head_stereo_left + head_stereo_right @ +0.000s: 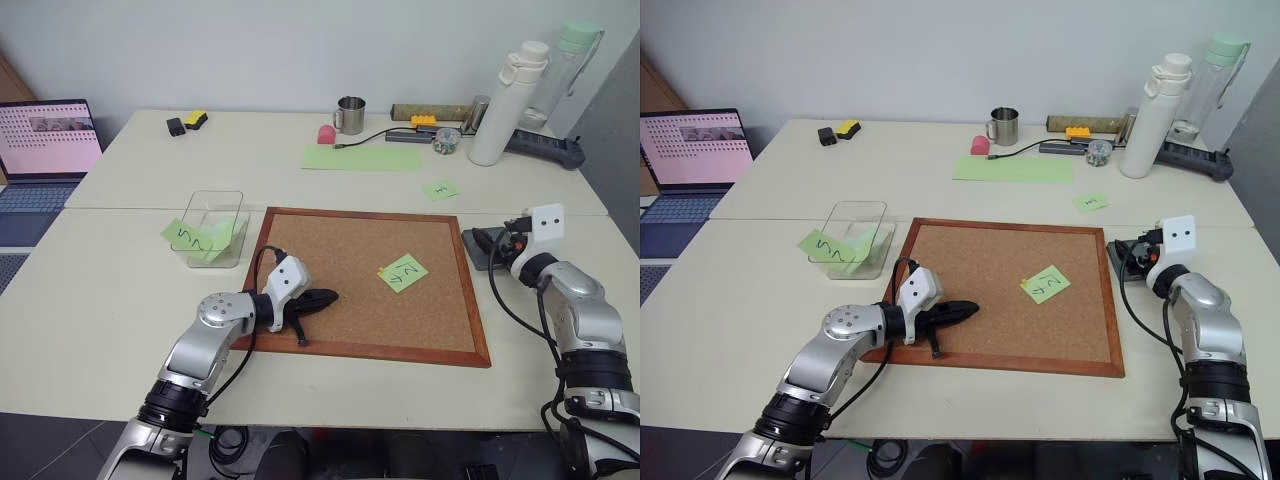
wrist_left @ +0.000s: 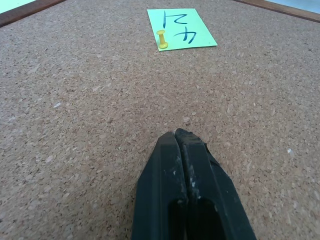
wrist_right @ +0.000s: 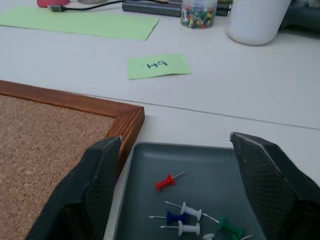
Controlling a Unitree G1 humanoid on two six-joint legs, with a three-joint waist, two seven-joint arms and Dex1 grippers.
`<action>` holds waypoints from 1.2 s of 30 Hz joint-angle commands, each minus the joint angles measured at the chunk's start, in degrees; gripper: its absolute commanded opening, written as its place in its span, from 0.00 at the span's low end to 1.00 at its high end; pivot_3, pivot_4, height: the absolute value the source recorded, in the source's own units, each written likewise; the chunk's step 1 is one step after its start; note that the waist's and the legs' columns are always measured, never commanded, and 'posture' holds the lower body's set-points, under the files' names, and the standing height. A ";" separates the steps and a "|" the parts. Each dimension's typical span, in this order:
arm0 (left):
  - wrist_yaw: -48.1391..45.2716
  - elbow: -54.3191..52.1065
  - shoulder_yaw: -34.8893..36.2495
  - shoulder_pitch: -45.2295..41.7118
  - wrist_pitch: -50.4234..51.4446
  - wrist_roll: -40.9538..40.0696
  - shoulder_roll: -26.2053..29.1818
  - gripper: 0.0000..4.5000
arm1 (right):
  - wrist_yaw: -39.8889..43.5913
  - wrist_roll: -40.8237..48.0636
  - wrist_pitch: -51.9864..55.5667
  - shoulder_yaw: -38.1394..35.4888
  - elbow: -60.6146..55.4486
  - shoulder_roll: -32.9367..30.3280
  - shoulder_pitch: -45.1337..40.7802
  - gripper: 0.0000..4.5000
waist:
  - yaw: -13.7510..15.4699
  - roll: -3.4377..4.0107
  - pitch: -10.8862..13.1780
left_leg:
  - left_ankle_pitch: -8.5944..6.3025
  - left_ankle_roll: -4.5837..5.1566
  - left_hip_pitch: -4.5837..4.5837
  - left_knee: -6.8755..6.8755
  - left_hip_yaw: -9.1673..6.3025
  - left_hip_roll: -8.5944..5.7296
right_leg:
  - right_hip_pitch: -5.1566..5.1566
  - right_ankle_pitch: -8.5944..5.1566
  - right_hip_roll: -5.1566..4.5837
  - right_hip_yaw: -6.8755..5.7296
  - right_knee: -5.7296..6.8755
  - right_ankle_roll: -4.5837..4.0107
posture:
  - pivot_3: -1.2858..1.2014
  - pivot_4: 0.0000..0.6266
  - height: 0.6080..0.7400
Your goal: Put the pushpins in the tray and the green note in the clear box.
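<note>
From the head I see the green note [image 1: 403, 273] with black marks pinned on the corkboard [image 1: 330, 260], pale tables, left wrist shows my left gripper [image 2: 180, 134] shut, empty, right wrist shows my right gripper [image 3: 172, 165] spread wide over the tray [image 3: 150, 170], red pushpin [image 3: 166, 182] lying inside.

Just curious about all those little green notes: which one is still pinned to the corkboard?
The green note with black pen marks, held by a yellow pushpin. The others lie at the clear box and on the far table.

The left gripper [image 2: 181, 134], fingers pressed together, hovers over the corkboard [image 2: 90, 115]; a yellow pushpin [image 2: 162, 39] seemingly pins the green note [image 2: 187, 29] near the board's middle.
</note>
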 commanded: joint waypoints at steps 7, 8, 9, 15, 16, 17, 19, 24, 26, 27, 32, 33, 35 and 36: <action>-0.14 -0.69 -0.21 0.59 0.76 -0.03 0.66 0.00 | 10.75 12.56 12.61 11.75 -30.24 3.08 10.50 0.80 | -0.06 0.00 0.00 | 0.00 0.00 0.01 0.01 -0.08 0.02 | 0.01 0.00 0.01 -0.03 0.02 0.00 | 0.52 0.24 1.00; -0.15 -0.74 -0.20 0.56 0.86 -0.06 0.68 0.00 | 10.31 11.53 12.52 13.65 -30.80 3.86 10.83 0.80 | -0.02 0.01 0.00 | 0.00 0.00 -0.01 0.01 -0.10 0.02 | 0.01 0.00 0.01 -0.05 0.01 0.00 | 0.52 0.24 1.00; -0.16 -0.74 -0.18 0.46 1.00 -0.10 0.68 0.00 | 9.75 10.07 11.92 15.65 -30.58 4.74 10.71 0.80 | 0.00 0.00 0.00 | 0.00 0.00 0.00 0.01 -0.10 0.00 | 0.02 0.00 0.01 -0.05 0.00 0.00 | 0.52 0.24 1.00; -0.03 -1.05 -0.11 0.20 1.66 -0.09 0.77 0.00 | 3.34 2.72 10.73 19.76 -25.04 8.27 7.70 0.80 | 0.01 0.00 0.00 | 0.00 0.00 0.00 0.03 -0.12 -0.01 | 0.01 0.00 0.01 -0.07 0.02 0.00 | 0.52 0.24 1.00; 0.05 -1.25 -0.01 0.24 1.83 -0.14 0.83 0.00 | 2.87 1.77 10.39 20.11 -23.94 8.53 7.21 0.80 | 0.02 -0.01 0.00 | 0.00 -0.01 0.00 0.03 -0.12 -0.01 | 0.01 0.00 0.01 -0.07 0.01 0.00 | 0.52 0.24 1.00; 0.11 -1.49 0.08 0.34 1.98 -0.18 0.91 0.00 | 2.46 0.96 10.10 20.34 -22.96 8.90 6.81 0.80 | 0.02 0.00 0.00 | 0.00 -0.01 0.00 0.03 -0.13 -0.01 | 0.01 0.00 0.01 -0.08 0.00 0.00 | 0.52 0.24 1.00; 0.22 -1.81 0.17 0.48 2.20 -0.23 0.97 0.00 | 2.29 0.28 9.81 20.63 -21.88 9.32 6.39 0.80 | 0.02 -0.01 0.00 | 0.00 -0.01 0.00 0.02 -0.13 -0.01 | 0.00 0.00 0.01 -0.09 -0.01 0.00 | 0.52 0.24 1.00; 0.74 -2.65 0.23 0.88 2.85 -0.35 0.91 0.00 | 3.06 -0.65 9.54 21.71 -19.55 10.55 5.63 0.80 | -0.03 0.00 0.00 | 0.00 -0.01 0.00 0.01 -0.13 0.00 | 0.00 0.00 0.02 -0.08 0.00 0.00 | 0.52 0.24 1.00; 0.95 -2.78 0.30 0.90 3.03 -0.44 0.88 0.00 | 3.15 -0.94 9.22 21.79 -18.38 11.43 4.86 0.72 | -0.08 0.00 0.00 | 0.00 0.00 0.00 0.02 -0.13 0.00 | 0.00 0.00 0.02 -0.07 0.01 0.00 | 0.52 0.24 1.00; 1.04 -2.85 0.30 0.92 3.10 -0.47 0.89 0.00 | 3.11 -0.74 9.20 21.53 -17.82 12.02 4.53 0.70 | -0.07 0.00 0.00 | 0.00 0.00 0.00 0.02 -0.13 0.00 | 0.00 0.00 0.02 -0.07 0.01 0.00 | 0.52 0.24 1.00; 1.53 -3.43 0.29 1.15 3.53 -0.64 0.91 0.00 | 3.27 -1.39 8.54 21.27 -15.70 13.10 3.49 0.46 | -0.07 0.00 0.00 | 0.00 -0.01 0.00 0.01 -0.15 0.00 | 0.00 0.00 0.02 -0.09 0.01 0.00 | 0.52 0.24 1.00; 1.61 -3.55 0.29 1.21 3.61 -0.68 0.92 0.00 | 3.32 -1.47 8.47 21.23 -15.53 13.16 3.38 0.42 | -0.07 0.00 0.00 | 0.00 -0.01 0.00 0.02 -0.14 0.00 | 0.00 0.00 0.02 -0.09 0.01 0.00 | 0.52 0.24 1.00; 1.73 -3.76 0.30 1.36 3.71 -0.73 0.95 0.00 | 3.35 -1.54 8.31 21.16 -15.25 13.17 3.21 0.33 | -0.08 0.00 0.00 | 0.00 0.00 0.00 0.02 -0.14 0.00 | 0.00 0.00 0.02 -0.08 0.01 0.00 | 0.52 0.24 1.00; 1.78 -3.85 0.30 1.43 3.75 -0.75 0.96 0.00 | 3.39 -1.56 8.22 21.11 -15.11 13.13 3.14 0.29 | -0.08 0.00 0.00 | 0.00 0.00 0.01 0.01 -0.15 0.00 | 0.00 0.00 0.02 -0.09 0.02 0.00 | 0.52 0.24 1.00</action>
